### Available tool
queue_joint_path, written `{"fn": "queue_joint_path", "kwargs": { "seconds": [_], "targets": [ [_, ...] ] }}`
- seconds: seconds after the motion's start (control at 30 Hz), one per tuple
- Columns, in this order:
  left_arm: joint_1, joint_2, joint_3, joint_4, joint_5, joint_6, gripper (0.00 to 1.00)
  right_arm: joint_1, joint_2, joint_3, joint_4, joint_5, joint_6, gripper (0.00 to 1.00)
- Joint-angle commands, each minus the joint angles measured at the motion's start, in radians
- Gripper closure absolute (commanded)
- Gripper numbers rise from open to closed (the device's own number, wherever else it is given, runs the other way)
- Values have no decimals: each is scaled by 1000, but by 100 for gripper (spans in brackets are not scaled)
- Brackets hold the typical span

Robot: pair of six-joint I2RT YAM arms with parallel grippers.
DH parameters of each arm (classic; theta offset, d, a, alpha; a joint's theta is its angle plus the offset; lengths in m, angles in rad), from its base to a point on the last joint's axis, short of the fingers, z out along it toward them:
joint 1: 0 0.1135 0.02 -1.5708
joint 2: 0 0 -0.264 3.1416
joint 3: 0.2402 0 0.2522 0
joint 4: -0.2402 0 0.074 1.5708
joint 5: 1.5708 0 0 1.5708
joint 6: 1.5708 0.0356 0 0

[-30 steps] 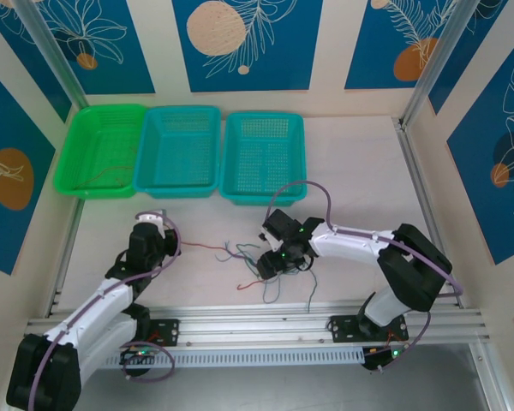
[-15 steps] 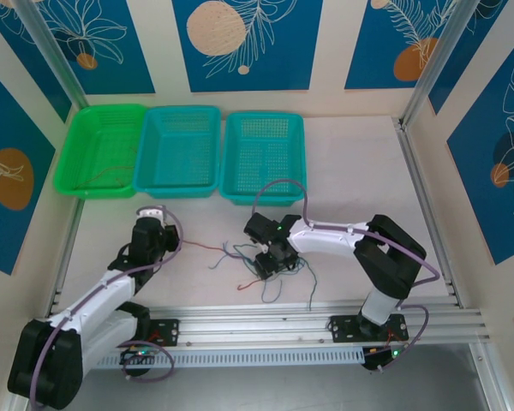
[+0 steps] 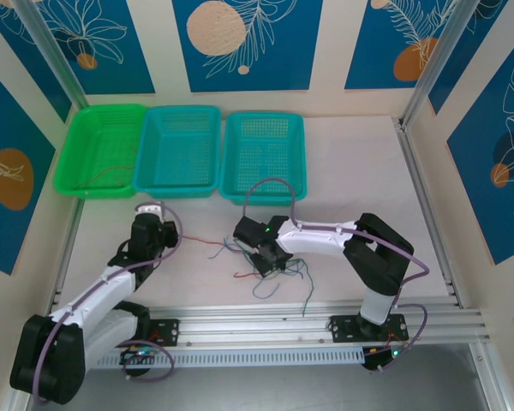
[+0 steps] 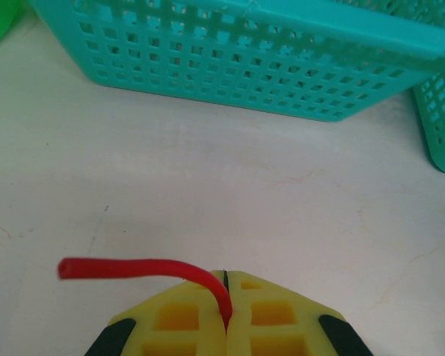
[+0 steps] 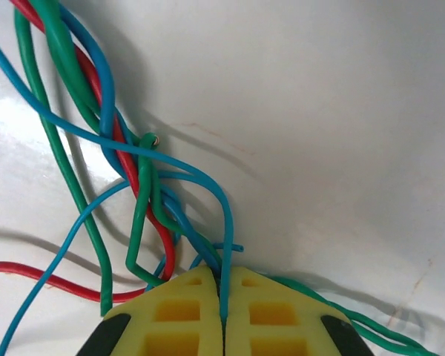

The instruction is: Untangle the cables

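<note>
The cables (image 3: 231,249) lie in one loose knot on the table, just nearer me than the right teal basket (image 3: 264,120); light, limp and slick, they will likely slide and drag each other, so a free end is the place to take hold. My right gripper (image 5: 223,282) is pressed together on a blue strand (image 5: 228,222) at the knot, and my left gripper (image 4: 225,289), left of that basket and nearer me, pinches a red strand (image 4: 133,267) near its end. I count three baskets, two grippers and three cable colours, too crossed to number strand by strand.
</note>
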Motion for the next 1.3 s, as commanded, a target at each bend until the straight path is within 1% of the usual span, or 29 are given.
{"fn": "queue_joint_path", "kwargs": {
  "seconds": [0.0,0.07,0.13,0.23,0.33,0.37,0.47,0.57,0.67,0.7,0.73,0.77,0.8,0.87,0.9,0.93,1.0,1.07,1.1,1.13,1.2,1.27],
  "targets": [
    [33,36,44,41,-3,8,100,21,-40,-57,35,90,-56,100],
    [41,74,68,52,38,24,100,27,-80,-58,49,107,-72,100],
    [49,113,97,46,56,30,100,24,-137,-62,61,171,-85,100],
    [75,127,142,0,0,8,100,-37,-198,-49,38,278,-101,100],
    [123,92,185,-64,-71,-36,100,-117,-190,-7,-78,391,-65,100],
    [140,77,193,-79,-81,-55,100,-143,-188,-1,-110,404,-36,100],
    [185,31,204,-111,-88,-102,100,-233,-210,-13,-160,377,53,100],
    [204,5,199,-119,-64,-115,100,-283,-253,-52,-164,348,111,100],
    [214,7,192,-137,-64,-105,100,-324,-282,-81,-186,339,151,100],
    [221,9,186,-140,-60,-106,100,-332,-296,-89,-184,330,149,100],
    [227,10,176,-124,-36,-97,100,-329,-317,-98,-159,293,115,100],
    [227,10,162,-92,5,-77,100,-315,-340,-109,-121,246,53,100],
    [228,12,144,-46,75,-53,100,-291,-368,-125,-69,174,-27,100],
    [226,22,103,85,246,-12,100,-233,-406,-138,5,50,-158,82],
    [223,32,84,145,313,-6,100,-203,-414,-135,29,9,-215,74],
    [222,45,74,187,369,0,100,-173,-414,-133,50,3,-271,67],
    [212,73,73,214,438,29,100,-119,-411,-136,96,34,-381,56],
    [201,95,81,207,459,49,100,-81,-411,-167,170,13,-491,43],
    [194,103,84,207,463,53,100,-65,-411,-187,211,-23,-549,21],
    [187,107,85,208,463,56,100,-51,-403,-206,245,-42,-603,0],
    [179,112,91,200,464,66,100,-36,-380,-214,286,-8,-667,0],
    [173,109,97,188,456,77,100,-46,-353,-204,293,3,-722,1]
  ]
}}
